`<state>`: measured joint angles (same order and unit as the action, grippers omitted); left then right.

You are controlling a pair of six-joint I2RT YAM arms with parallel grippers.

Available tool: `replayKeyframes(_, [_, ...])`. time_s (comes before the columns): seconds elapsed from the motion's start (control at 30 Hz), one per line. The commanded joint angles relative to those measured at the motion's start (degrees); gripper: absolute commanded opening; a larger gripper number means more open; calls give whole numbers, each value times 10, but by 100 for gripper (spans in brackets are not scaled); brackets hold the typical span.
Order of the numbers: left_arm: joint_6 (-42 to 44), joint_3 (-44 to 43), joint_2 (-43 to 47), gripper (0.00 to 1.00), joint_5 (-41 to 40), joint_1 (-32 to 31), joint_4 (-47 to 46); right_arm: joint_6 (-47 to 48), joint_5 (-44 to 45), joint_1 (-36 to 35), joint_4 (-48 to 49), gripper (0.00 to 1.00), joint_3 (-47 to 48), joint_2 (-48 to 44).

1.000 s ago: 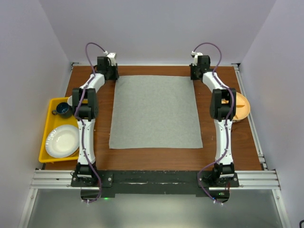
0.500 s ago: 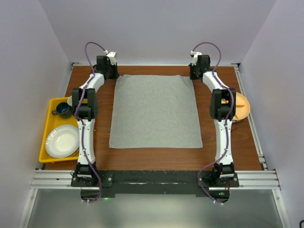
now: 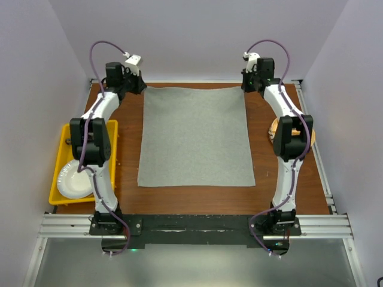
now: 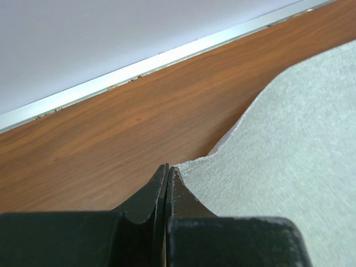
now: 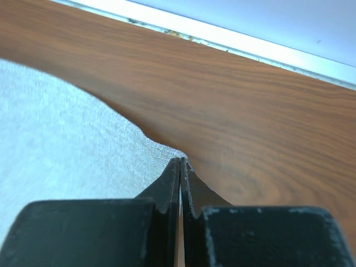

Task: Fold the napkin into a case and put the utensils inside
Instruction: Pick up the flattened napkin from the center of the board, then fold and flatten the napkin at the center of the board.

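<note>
Near edge of the napkin (image 3: 194, 140) lies flat on the wooden table (image 3: 197, 200), about midway between the two arm bases. Off to the left is a yellow tray (image 3: 60, 156) holding a white plate (image 3: 70, 182); neither is involved. The cloth is fully spread in one layer, with no crease yet.

Far end: left gripper (image 4: 168, 168) is clamped on the far-left corner and right gripper (image 5: 181, 161) on the far-right corner. Each pinches only the very tip of the cloth, which rises off the wood there.

Step in hand, as I read it: the first fold, bringing the far edge toward the near edge. To go well:
- Both corners should travel together at equal height, with the far edge kept taut and square.
- The thin pinch could slip, so no jerks.
- Land corner on corner.

Orientation: sides run square with the table edges. The cloth looks roughly square, with no clear long axis. Utensils not spotted.
</note>
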<state>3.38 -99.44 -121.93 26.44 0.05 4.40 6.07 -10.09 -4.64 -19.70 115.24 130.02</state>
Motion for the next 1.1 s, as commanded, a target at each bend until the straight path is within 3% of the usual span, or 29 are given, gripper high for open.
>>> replayKeyframes(0.0, [61,69,85,0,80,20,2,24,-31,-1,-11,0,-84,-122])
replayKeyframes(0.2, [164,185,211,0,138,27,96,57,-42,-1,-58,0,-248,-252])
replayKeyframes(0.3, [244,246,270,0,155,28,192,92,-50,-1,-94,0,-326,-316])
replayKeyframes(0.47, [339,348,325,0,141,28,275,134,-49,-2,-136,0,-420,-379])
replayKeyframes(0.7, [333,448,297,0,89,28,262,146,-13,-8,-140,0,-477,-315])
replayKeyframes(1.07, [259,418,218,0,28,18,203,123,16,-8,-113,0,-433,-208])
